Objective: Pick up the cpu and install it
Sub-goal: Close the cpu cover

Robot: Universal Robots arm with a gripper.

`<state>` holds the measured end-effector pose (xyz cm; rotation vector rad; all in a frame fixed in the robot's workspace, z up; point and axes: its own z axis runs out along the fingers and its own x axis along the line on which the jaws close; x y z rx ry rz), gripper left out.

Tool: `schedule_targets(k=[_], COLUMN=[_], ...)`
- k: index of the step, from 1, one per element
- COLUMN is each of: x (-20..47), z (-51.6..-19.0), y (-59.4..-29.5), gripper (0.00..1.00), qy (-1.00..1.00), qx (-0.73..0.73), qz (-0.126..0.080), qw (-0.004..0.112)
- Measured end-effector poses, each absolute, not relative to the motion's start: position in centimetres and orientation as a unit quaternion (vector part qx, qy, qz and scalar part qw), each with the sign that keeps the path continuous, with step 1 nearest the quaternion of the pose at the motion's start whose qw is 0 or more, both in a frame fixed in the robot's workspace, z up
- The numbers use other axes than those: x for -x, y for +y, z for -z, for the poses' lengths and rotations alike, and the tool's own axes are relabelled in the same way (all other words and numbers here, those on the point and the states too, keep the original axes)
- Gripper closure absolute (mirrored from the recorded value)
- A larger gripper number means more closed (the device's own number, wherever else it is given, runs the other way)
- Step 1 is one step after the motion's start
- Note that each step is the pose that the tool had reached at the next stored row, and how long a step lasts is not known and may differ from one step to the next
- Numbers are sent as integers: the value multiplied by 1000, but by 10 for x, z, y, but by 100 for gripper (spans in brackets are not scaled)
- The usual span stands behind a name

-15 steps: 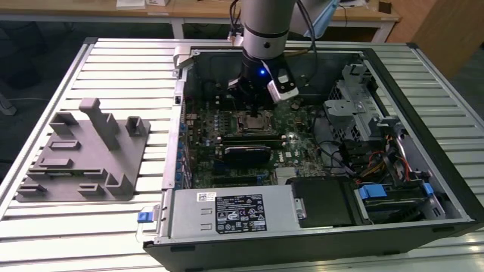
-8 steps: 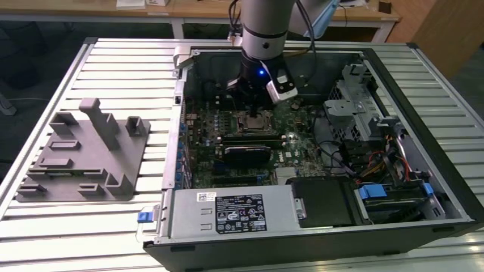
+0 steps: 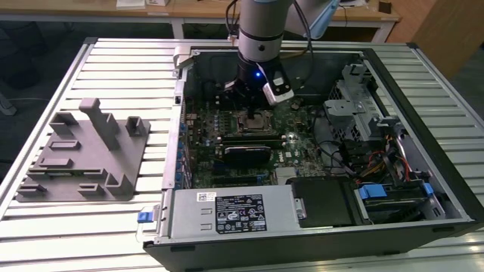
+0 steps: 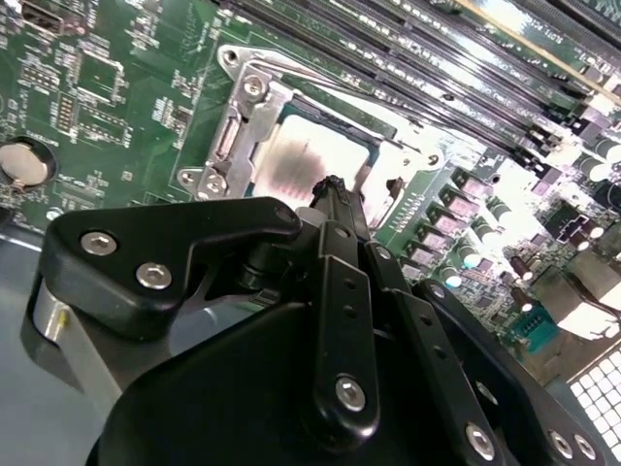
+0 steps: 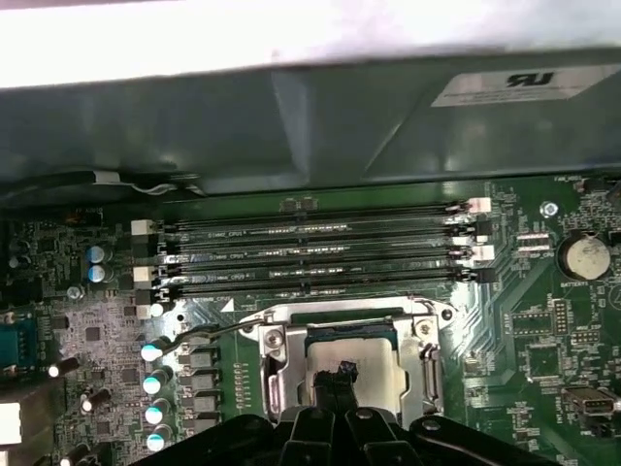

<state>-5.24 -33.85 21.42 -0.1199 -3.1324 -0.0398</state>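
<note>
Tool (image 4: 335,186) is drawn narrow, its fingers closed together with nothing between them, tips near the edge of the pale top of the cpu (image 5: 375,374). A grey fixture (image 3: 83,153) stands on the slatted worktop (image 3: 113,62), well to the exterior view's left of the socket frame (image 5: 274,364). The cpu lies flat inside that frame, so the seating step looks all but done. Any further move calls for a straight, gentle motion, since a sideways drag could shift the chip.

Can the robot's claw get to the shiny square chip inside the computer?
Probably yes. In the second wrist view the gripper hangs right over the chip, with nothing between them.
</note>
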Motion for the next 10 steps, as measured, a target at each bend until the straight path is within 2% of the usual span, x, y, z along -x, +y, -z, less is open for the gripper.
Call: schedule_targets(k=[10], x=[65], z=[-208], y=[-339], gripper=[89], qy=[-999], qx=[38], qz=[13], qw=[1])
